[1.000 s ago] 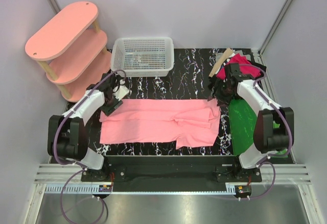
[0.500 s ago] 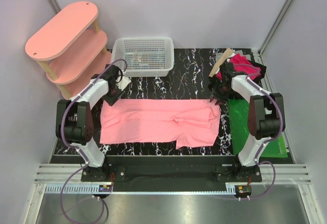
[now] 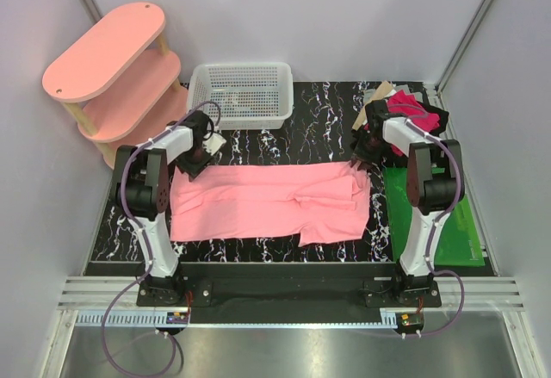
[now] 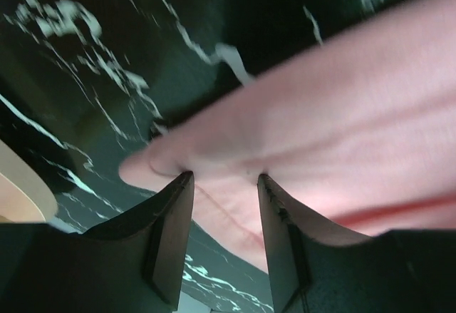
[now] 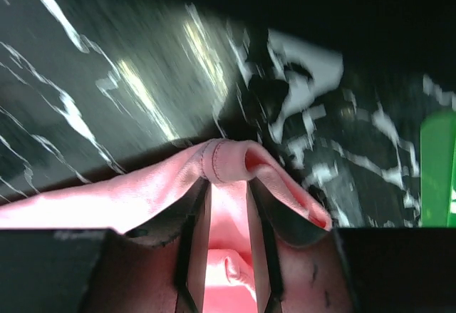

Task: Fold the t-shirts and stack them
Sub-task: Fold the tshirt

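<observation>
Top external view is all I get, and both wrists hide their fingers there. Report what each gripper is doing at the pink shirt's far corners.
Observer: In the left wrist view, the left gripper has its fingers apart. A corner of the pink t-shirt lies between them and looks unpinched.
Operator: Now the right one.
Observer: The right gripper is nearly closed on a bunched fold of hem, which bulges up past its fingertips.
Operator: Say what lies beside it.
Observer: The green mat shows at the right edge of that view, with bare table between it and the cloth.
</observation>
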`<state>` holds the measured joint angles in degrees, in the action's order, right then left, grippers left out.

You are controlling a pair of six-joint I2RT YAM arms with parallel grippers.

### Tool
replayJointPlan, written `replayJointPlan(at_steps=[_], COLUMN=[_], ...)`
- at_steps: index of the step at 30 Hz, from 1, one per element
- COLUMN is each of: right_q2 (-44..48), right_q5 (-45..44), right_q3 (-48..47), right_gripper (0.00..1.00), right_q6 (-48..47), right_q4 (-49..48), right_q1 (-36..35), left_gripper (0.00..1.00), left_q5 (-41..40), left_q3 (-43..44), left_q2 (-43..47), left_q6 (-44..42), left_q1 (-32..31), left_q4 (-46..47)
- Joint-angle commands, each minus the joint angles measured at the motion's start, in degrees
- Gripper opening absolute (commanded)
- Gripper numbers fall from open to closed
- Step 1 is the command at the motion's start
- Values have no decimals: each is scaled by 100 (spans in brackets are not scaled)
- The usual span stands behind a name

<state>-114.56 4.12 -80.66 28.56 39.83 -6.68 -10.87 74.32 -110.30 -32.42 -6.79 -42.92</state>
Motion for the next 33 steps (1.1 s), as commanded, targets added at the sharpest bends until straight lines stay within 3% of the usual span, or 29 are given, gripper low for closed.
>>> replayJointPlan(at_steps=[1, 10, 13, 16, 20, 24, 27, 33], right_q2=[-487, -471, -60, 852, 1883, 2254, 2071, 1543], right_q5=[36, 11, -112, -385, -947, -1632, -2255, -2793], right_q3=[-730, -1540, -1558, -1251, -671, -13, 305, 551], right_gripper=[33, 35, 55, 63, 65, 65, 59, 50], right_q6=[53, 80, -43, -87, -315, -754, -1018, -1124], right_q4=[-196, 50, 261, 262, 288, 253, 122, 103], right_q1=[114, 123, 114, -70, -956, -2640, -3424, -4157], left_gripper=[44, 39, 36, 36, 38, 39, 38, 35], left_q5=[-196, -565, -583, -451, 6, -55, 76, -38], left_q3=[722, 1382, 1270, 962, 58, -996, -1087, -674], left_q2=[-377, -598, -195, 683, 2203, 3066, 2963, 1978], left_q6=[34, 105, 131, 192, 158, 227, 403, 623], left_q1=[81, 274, 274, 257, -67, -910, -1070, -1062], left_q4=[117, 222, 257, 240, 21, -15, 3, 46])
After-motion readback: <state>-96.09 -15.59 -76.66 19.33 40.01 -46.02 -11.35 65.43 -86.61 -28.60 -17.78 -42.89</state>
